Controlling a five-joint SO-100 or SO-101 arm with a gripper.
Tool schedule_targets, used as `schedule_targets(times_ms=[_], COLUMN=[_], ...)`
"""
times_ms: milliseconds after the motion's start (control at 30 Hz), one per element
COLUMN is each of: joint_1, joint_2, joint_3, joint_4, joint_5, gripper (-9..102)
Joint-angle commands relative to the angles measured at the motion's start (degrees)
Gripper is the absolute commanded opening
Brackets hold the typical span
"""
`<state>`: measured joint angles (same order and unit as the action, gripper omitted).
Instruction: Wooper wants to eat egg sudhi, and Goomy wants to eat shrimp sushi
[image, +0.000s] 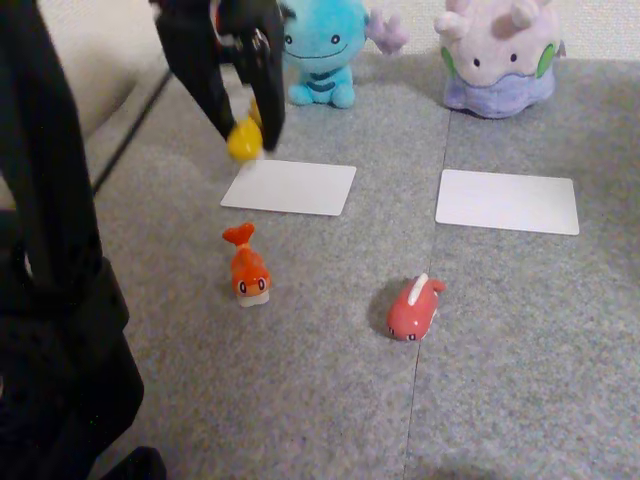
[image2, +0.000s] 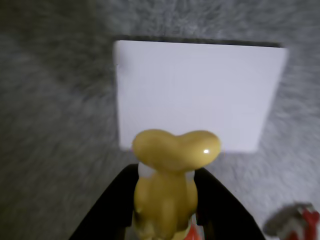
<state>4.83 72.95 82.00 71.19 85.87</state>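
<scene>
Egg sudhi (image2: 167, 185) pinched between the closed black fingers (image2: 210, 200), forked tail protruding, above the left white card (image: 289, 187).

We take it for a home, grey carpet tiles (image: 520, 330) underfoot, plush toys (image: 322, 50) lined against a pale wall (image: 600, 20)

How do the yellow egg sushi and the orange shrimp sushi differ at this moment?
The egg sushi is yellow and held off the mat in the gripper; the shrimp sushi is orange with a white underside and rests on the grey mat, ungripped. Both are small, glossy figures with forked tails.
</scene>
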Motion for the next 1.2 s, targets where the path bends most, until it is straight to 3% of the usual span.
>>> schedule_targets(times_ms=[0,333,600,733,967,1167], joint_1=[2.0,5.1,4.0,3.7,3.0,-0.9], joint_2=[-3.9,-6.7,-6.9,-5.8,4.3,15.8], joint_3=[-1.0,-1.0,-1.0,-1.0,-1.1,-0.5], joint_4=[-3.0,-8.0,-7.3,-6.5,1.1,13.9], joint_5=[0.5,-0.6,-2.9,-3.1,-3.0,-4.3], gripper=[1,3,40,47,46,46])
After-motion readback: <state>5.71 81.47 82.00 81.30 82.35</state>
